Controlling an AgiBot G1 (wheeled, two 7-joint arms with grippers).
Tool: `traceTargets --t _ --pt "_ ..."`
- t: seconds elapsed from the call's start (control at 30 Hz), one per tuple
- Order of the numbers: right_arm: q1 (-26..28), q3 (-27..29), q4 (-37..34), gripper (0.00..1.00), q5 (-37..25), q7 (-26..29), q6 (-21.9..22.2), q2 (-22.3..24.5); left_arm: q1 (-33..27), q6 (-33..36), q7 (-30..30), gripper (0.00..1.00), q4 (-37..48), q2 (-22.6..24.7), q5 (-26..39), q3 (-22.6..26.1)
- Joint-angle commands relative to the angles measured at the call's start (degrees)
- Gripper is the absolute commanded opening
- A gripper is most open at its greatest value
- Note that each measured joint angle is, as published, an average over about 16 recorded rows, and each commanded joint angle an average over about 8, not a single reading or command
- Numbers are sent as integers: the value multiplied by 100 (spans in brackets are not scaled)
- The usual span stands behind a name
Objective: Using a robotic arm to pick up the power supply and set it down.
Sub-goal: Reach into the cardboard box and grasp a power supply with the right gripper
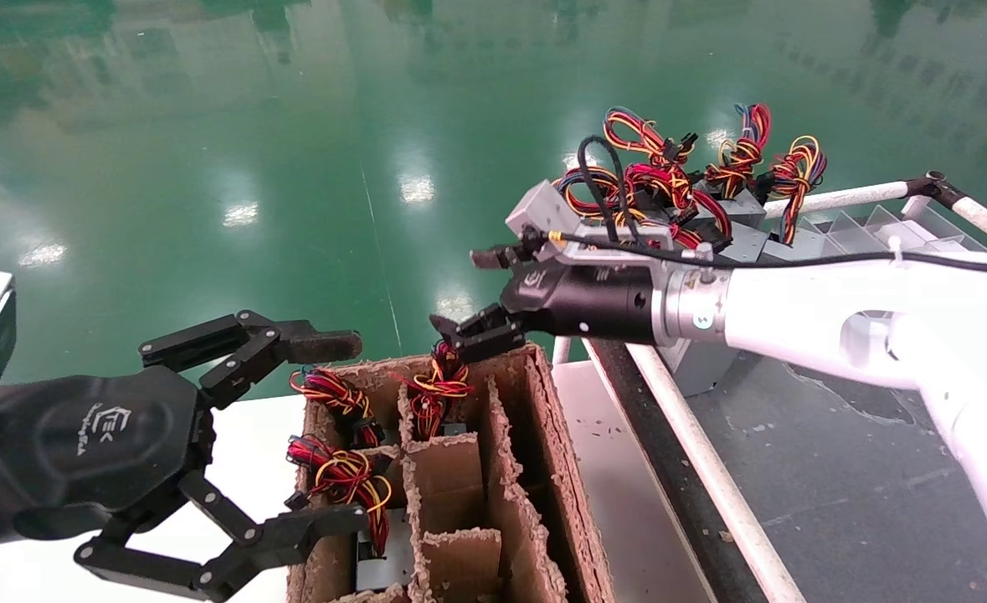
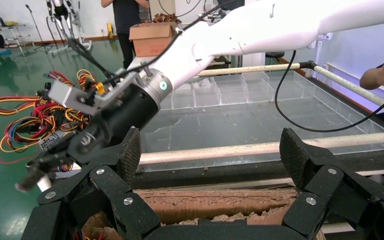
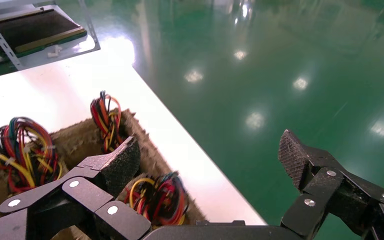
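Note:
Several power supplies stand in a cardboard divider box (image 1: 510,469), their red, yellow and black wire bundles (image 1: 436,390) sticking up. One grey casing (image 1: 382,571) shows in a near cell. My right gripper (image 1: 461,291) hangs open and empty just above the box's far end, over a wire bundle (image 3: 157,197); in the right wrist view the right gripper (image 3: 207,157) holds nothing. My left gripper (image 1: 334,435) is open beside the box's left side, over the nearest bundle (image 1: 344,479). The left gripper (image 2: 212,155) frames the box's rim (image 2: 215,202).
More power supplies (image 1: 669,188) are piled at the far end of a dark cart bed (image 1: 811,469) with white rails (image 1: 694,444) and clear dividers (image 2: 240,90). The box stands on a white table (image 3: 75,90). Green floor lies beyond. People (image 2: 125,20) stand farther off.

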Motion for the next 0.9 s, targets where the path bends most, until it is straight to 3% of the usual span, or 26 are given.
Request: traceTargets --t 0.03,0.5,0.6,0.77,0.83,0.9 --pt "-47 -24 -17 100 -3 68 -3 -17 0 0 0 100 0 0 0 0" --pt "-152 -316 102 97 -130 515 27 3 0 0 0 100 0 0 0 1" --pt "-164 -348 99 70 -127 541 50 6 0 0 0 100 0 0 0 1" --pt "-197 -393 115 10 -113 527 150 0 0 0 0 100 0 0 -1 1" --pt "-213 -409 133 2 -104 505 222 -5 0 0 0 100 0 0 -1 1" --pt "-228 -425 156 0 -90 484 299 -10 0 0 0 100 0 0 -1 1"
